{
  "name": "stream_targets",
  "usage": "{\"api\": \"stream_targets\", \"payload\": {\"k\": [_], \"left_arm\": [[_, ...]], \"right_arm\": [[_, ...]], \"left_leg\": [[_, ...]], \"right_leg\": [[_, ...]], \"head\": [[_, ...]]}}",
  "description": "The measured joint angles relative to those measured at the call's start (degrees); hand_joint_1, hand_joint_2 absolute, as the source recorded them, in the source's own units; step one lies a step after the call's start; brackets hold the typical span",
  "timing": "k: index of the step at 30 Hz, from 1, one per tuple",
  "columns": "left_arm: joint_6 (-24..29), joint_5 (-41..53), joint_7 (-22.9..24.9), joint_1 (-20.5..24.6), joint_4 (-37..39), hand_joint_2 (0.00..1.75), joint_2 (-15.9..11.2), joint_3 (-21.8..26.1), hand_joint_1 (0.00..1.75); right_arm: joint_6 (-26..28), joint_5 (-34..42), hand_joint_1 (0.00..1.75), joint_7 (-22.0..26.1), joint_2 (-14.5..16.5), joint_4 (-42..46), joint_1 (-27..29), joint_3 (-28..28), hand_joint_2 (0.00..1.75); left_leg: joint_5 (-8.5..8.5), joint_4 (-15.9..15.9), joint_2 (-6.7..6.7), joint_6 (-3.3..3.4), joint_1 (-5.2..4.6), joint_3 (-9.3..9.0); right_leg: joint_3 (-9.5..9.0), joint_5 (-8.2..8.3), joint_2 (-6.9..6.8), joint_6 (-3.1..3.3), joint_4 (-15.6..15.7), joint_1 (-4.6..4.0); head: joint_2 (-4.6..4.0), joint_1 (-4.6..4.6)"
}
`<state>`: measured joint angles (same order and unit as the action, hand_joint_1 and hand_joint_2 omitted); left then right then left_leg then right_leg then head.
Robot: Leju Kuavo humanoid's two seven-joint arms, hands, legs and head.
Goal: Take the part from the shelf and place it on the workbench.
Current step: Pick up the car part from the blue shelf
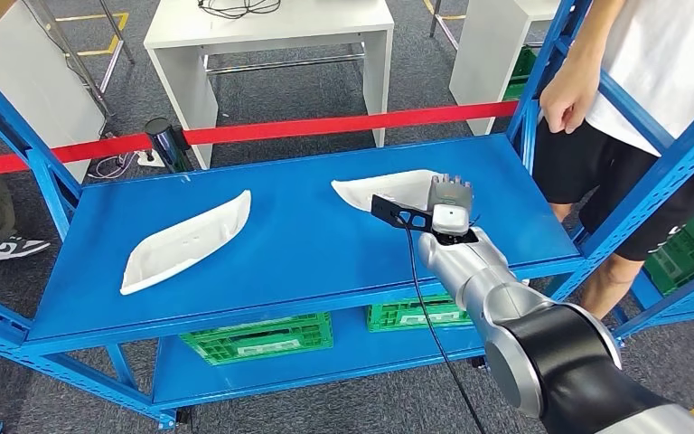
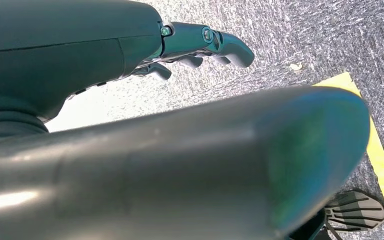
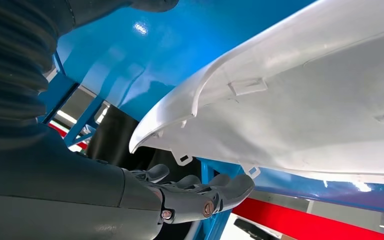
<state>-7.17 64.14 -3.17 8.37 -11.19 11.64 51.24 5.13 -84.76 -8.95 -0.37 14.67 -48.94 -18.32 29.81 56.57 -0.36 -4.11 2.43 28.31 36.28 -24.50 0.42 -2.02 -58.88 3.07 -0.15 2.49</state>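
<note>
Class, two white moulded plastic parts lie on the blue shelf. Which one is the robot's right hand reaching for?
The white moulded plastic part on the right: the right hand is at its end. The other white part lies apart, far to the left of the blue shelf.

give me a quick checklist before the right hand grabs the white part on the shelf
1. Right hand at the near white part: ok, just beside it.
2. Fingers around the part: not ok, nothing held yet.
3. Part lying flat on the blue shelf: ok.
4. Second white part out of the way: ok, well apart.
5. Person beside the shelf: not ok, standing close to the right arm.
6. Left hand free: ok, hanging over the floor, holding nothing.
</note>
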Motion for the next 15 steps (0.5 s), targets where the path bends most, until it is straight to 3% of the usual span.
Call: {"api": "stream_targets", "payload": {"k": [5, 9, 10, 15], "left_arm": [[0.0, 0.0, -0.3, 0.0, 0.0, 0.0, 0.0, 0.0, 0.0], [0.0, 0.0, -0.6, 0.0, 0.0, 0.0, 0.0, 0.0, 0.0], [0.0, 0.0, -0.6, 0.0, 0.0, 0.0, 0.0, 0.0, 0.0], [0.0, 0.0, -0.7, 0.0, 0.0, 0.0, -0.1, 0.0, 0.0]], "right_arm": [[0.4, 0.0, 0.03, 0.1, -0.3, 0.0, 0.1, 0.0, 1.75], [0.5, 0.2, 1.63, 0.3, -0.5, 0.0, 0.2, 0.4, 1.75], [0.5, 0.3, 1.7, 0.4, -0.6, 0.0, 0.3, 0.6, 1.75], [0.9, 0.3, 1.65, 0.9, -0.8, 0.0, 0.7, 1.0, 1.75]], "left_leg": [[0.0, 0.0, 0.0, 0.0, 0.0, 0.0], [0.0, 0.0, 0.01, 0.0, 0.0, 0.0], [0.0, 0.0, 0.01, 0.0, 0.0, 0.01], [0.01, 0.0, 0.02, 0.01, 0.0, 0.13]], "right_leg": [[-0.01, 0.0, 0.0, 0.0, 0.0, 0.0], [-0.01, 0.0, -0.01, 0.0, 0.0, 0.0], [-0.01, 0.0, -0.01, 0.0, 0.0, 0.0], [-0.01, 0.0, 0.04, 0.0, 0.0, 0.0]], "head": [[0.0, 0.0], [0.0, 0.0], [0.0, 0.0], [0.0, 0.0]]}}
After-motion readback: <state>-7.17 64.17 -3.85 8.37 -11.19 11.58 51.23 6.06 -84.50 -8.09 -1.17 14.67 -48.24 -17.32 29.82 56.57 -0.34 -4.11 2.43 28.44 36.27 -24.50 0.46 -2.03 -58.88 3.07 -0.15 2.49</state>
